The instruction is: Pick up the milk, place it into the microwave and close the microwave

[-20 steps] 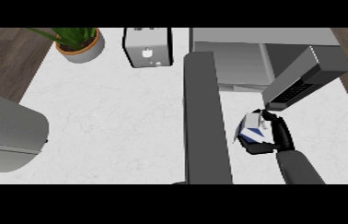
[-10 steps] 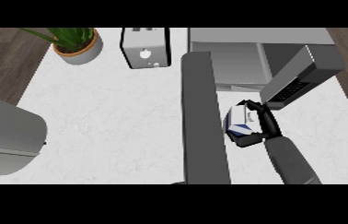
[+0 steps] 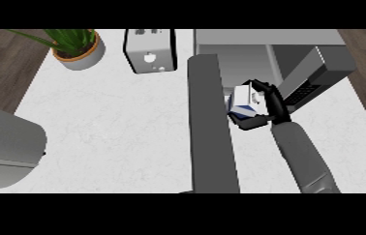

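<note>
My right hand (image 3: 270, 106) is curled round the milk carton (image 3: 243, 101), a white box with a blue patch, and holds it just in front of the open microwave (image 3: 247, 52). The carton sits between the microwave's open door (image 3: 212, 127), a long grey slab at its left, and the dark control panel side (image 3: 318, 74) at its right. The grey right forearm (image 3: 304, 156) runs down to the lower edge. My left hand does not show.
A toaster (image 3: 150, 50) stands at the back, left of the microwave. A potted plant (image 3: 77, 48) is at the back left. A grey rounded object (image 3: 18, 149) lies at the left edge. The white counter (image 3: 114, 123) spreads between them.
My right hand has carried the milk carton away from me and a little left, from the counter's right side up to the microwave's opening.
</note>
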Tool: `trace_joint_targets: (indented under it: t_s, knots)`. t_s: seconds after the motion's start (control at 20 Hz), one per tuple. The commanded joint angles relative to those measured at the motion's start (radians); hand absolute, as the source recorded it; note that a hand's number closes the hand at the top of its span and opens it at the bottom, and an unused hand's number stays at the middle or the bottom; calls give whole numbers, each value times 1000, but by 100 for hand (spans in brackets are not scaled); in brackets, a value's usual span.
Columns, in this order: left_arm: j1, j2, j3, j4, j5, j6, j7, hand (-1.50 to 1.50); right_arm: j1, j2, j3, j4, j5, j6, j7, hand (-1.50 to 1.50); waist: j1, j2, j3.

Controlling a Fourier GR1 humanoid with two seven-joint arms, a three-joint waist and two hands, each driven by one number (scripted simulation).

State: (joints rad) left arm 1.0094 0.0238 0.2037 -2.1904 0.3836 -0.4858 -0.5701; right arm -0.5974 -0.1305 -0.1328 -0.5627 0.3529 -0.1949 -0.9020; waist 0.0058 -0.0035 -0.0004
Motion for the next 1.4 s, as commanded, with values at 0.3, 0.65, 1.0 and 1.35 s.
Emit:
trace_joint_targets:
  t_s: [0.3, 0.65, 1.0, 1.35]
  knots:
    - [-56, -23, 20, 51, -31, -14, 8, -150, -213, 3, 0, 75, 19, 4, 218, 150, 21, 8, 1]
    - [-131, 53, 73, 47, 50, -18, 81, -150, -361, -34, -41, 257, 70, -185, 257, 150, 62, 32, 3]
    - [-195, 63, 70, 91, 23, -3, 106, -150, -403, -75, -108, 349, 49, -331, 325, 150, 91, 49, 4]
    - [-275, 56, 49, 172, -30, 6, 96, -150, -398, -95, -147, 370, 32, -431, 265, -150, 102, 57, 4]
